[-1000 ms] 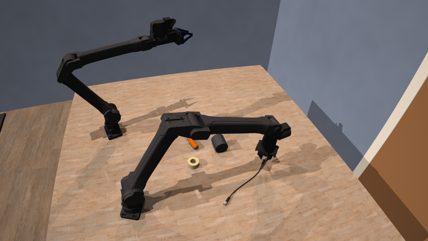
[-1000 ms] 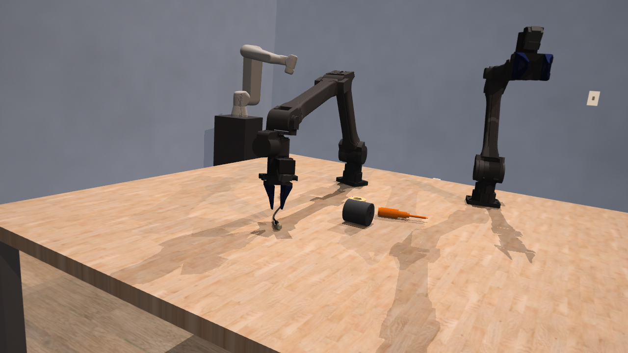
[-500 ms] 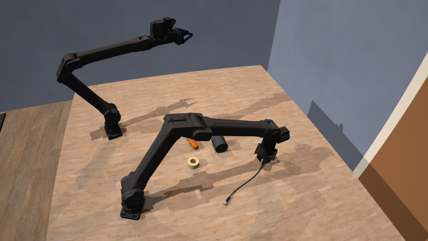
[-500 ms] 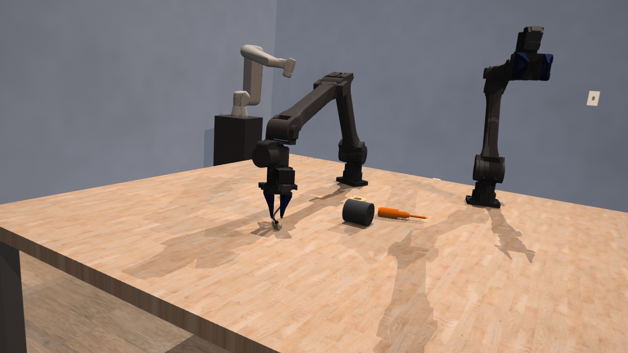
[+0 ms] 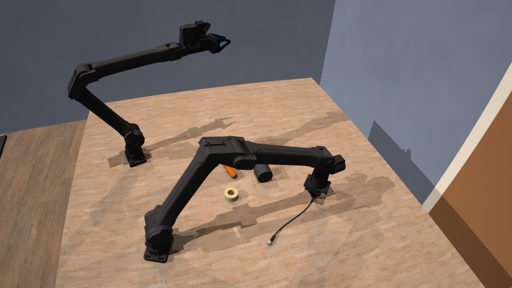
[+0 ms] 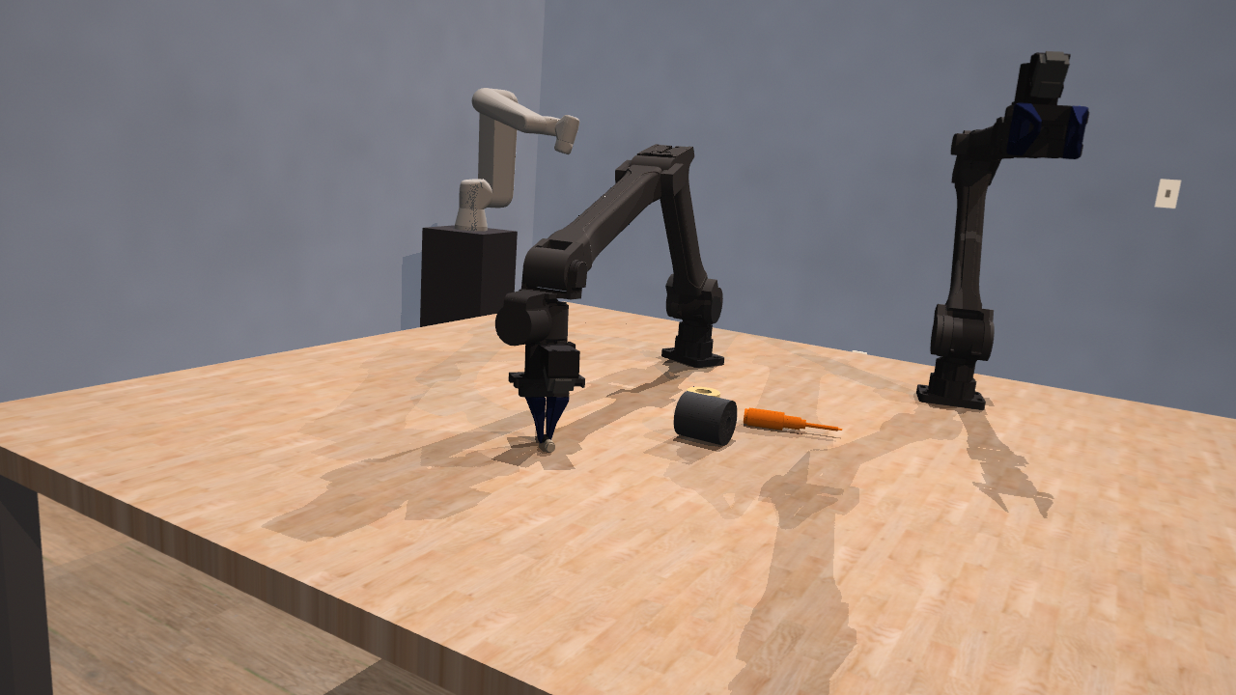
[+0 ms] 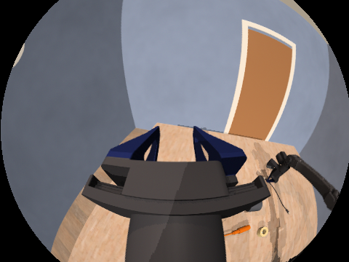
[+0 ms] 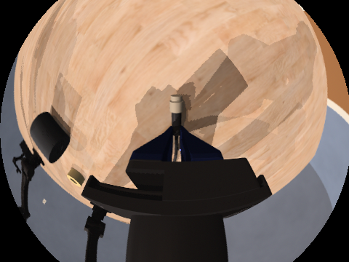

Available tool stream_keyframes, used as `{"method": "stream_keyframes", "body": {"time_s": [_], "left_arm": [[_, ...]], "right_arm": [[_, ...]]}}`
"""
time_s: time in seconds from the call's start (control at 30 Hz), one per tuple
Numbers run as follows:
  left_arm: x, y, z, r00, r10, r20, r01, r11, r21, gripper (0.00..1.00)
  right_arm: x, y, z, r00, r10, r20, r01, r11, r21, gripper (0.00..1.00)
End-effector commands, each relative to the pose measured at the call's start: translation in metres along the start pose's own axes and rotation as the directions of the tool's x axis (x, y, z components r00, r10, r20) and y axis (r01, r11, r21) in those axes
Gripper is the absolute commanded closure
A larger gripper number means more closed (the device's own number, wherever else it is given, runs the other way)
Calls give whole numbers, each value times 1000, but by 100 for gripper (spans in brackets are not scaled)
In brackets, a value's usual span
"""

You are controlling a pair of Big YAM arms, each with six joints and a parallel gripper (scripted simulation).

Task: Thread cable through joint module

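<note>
The joint module [image 5: 263, 173] is a short black cylinder lying on its side on the table; it also shows in the exterior view [image 6: 704, 416] and at the left of the right wrist view [image 8: 49, 137]. The thin black cable [image 5: 293, 221] runs across the table from a free connector end [image 5: 269, 242] up to my right gripper [image 5: 314, 195]. My right gripper [image 8: 176, 129] points down at the table, right of the module, and is shut on the cable just behind its other light-tipped end [image 8: 176, 103]. My left gripper [image 5: 225, 41] [image 7: 176, 129] is open and empty, high in the air.
An orange screwdriver [image 5: 230, 171] lies left of the module, partly under the right arm. A yellow tape roll [image 5: 231, 193] lies in front of them. A grey arm on a black pedestal [image 6: 484, 215] stands beyond the table. The table's right edge is near the wall.
</note>
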State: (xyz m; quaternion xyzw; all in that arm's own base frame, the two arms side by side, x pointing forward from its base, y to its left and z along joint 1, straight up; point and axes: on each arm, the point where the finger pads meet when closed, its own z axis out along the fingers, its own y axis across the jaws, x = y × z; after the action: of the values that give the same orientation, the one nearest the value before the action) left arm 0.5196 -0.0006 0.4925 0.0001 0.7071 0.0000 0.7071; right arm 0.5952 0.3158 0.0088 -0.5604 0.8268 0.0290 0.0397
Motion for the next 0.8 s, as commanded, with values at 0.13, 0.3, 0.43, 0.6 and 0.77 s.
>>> {"method": "stream_keyframes", "body": {"time_s": [0.13,0.3,0.43,0.6,0.77], "left_arm": [[-21,0,-2,999,5,42,-5,1000,0,54],[-21,0,-2,999,5,42,-5,1000,0,54],[-21,0,-2,999,5,42,-5,1000,0,54],[-21,0,-2,999,5,42,-5,1000,0,54],[-21,0,-2,999,5,42,-5,1000,0,54]], "right_arm": [[-2,6,18,1000,-2,-21,1,1000,-18,100],[-14,-3,1,1000,-5,1,5,1000,4,100],[-17,-5,-6,1000,-8,7,8,1000,11,100],[-21,-5,-28,1000,-13,23,13,1000,26,100],[-23,-6,-42,999,-17,31,16,999,34,100]]}}
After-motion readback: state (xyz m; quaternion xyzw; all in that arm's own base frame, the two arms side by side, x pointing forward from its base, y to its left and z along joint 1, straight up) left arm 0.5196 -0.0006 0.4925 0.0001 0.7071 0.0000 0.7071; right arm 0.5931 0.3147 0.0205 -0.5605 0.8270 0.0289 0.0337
